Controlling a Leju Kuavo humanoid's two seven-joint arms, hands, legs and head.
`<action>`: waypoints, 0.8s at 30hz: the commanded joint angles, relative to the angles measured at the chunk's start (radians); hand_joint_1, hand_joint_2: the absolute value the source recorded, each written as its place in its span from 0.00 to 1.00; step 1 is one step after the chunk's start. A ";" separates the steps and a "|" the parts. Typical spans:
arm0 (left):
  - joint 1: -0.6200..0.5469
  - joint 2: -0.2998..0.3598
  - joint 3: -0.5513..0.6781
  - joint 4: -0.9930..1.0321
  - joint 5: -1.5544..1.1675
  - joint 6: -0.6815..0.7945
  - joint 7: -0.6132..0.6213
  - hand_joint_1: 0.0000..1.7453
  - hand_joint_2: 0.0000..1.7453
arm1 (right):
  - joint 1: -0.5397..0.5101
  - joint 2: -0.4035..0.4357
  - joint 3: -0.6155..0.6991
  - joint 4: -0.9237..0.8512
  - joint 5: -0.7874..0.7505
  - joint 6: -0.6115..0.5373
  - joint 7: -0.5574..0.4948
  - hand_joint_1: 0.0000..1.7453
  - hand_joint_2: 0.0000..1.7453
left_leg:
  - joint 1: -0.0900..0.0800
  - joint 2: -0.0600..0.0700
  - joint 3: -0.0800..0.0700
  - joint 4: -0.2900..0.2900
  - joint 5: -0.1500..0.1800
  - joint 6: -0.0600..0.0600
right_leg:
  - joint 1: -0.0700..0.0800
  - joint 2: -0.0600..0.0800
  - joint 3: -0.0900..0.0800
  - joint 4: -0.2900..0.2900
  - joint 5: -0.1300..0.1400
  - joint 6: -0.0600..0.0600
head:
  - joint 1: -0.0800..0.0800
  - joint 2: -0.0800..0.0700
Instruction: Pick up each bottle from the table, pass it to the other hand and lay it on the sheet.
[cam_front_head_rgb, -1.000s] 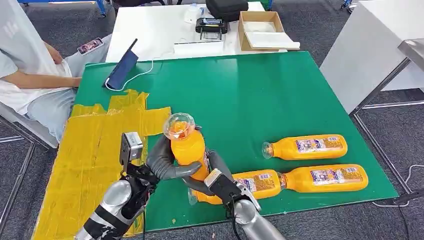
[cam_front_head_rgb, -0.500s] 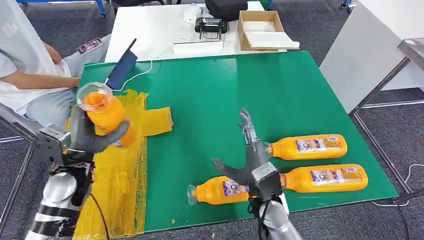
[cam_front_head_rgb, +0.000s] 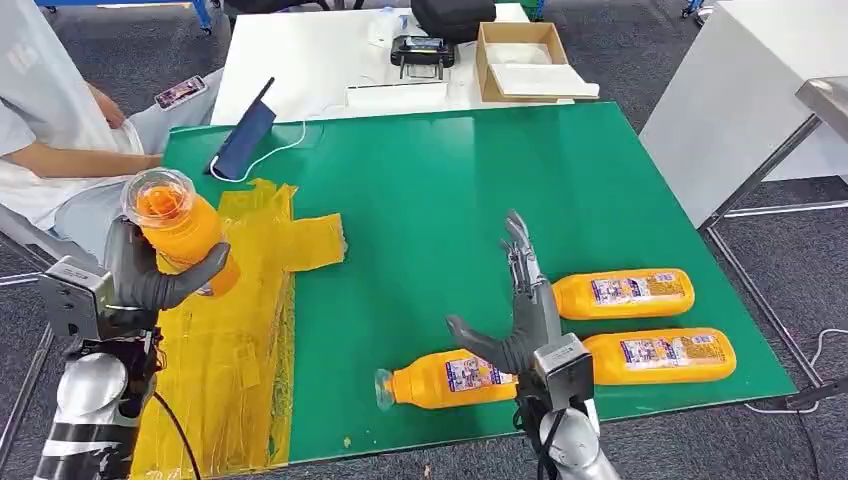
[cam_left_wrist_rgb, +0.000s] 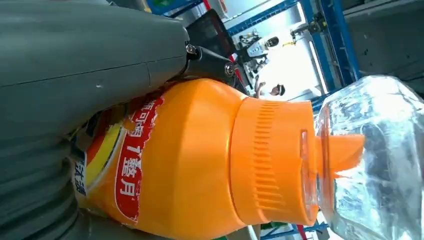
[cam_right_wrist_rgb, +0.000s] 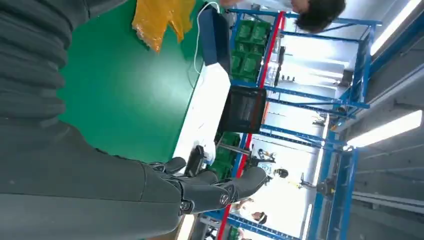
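Left hand (cam_front_head_rgb: 150, 280) gripped an orange bottle (cam_front_head_rgb: 180, 230) above the yellow sheet (cam_front_head_rgb: 230, 350); right hand (cam_front_head_rgb: 520, 310) held nothing, fingers spread.

The green table (cam_front_head_rgb: 450, 180) carries a yellow sheet (cam_front_head_rgb: 230, 340) (crumpled), three lying orange bottles (cam_front_head_rgb: 445, 378) and a tablet (cam_front_head_rgb: 243, 140).

The red label of the orange bottle (cam_left_wrist_rgb: 200, 160) held in the left hand (cam_left_wrist_rgb: 75, 75) carries white Chinese characters, among them "1" and "月"; the rest is unclear.
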 joint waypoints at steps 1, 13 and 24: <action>-0.020 -0.002 0.014 0.016 0.000 -0.001 0.003 1.00 1.00 | -0.009 -0.018 -0.016 0.003 -0.005 0.002 0.007 0.00 1.00 | 0.001 0.000 0.003 0.000 -0.001 -0.002 | 0.001 -0.001 0.003 0.000 -0.001 -0.002 | 0.000 0.000; -0.031 0.024 -0.047 0.048 -0.262 0.155 0.038 1.00 1.00 | 0.002 -0.014 -0.032 -0.011 0.013 -0.032 -0.004 0.00 1.00 | 0.001 -0.001 0.004 0.000 -0.002 -0.003 | 0.001 -0.002 0.004 0.000 -0.002 -0.002 | 0.000 0.000; -0.159 -0.008 -0.489 0.653 -0.990 0.199 0.192 1.00 1.00 | -0.083 0.013 0.013 0.014 0.081 -0.016 0.043 0.00 1.00 | -0.002 -0.006 0.006 -0.003 0.001 -0.001 | -0.002 -0.005 0.006 -0.002 -0.001 -0.001 | 0.000 0.000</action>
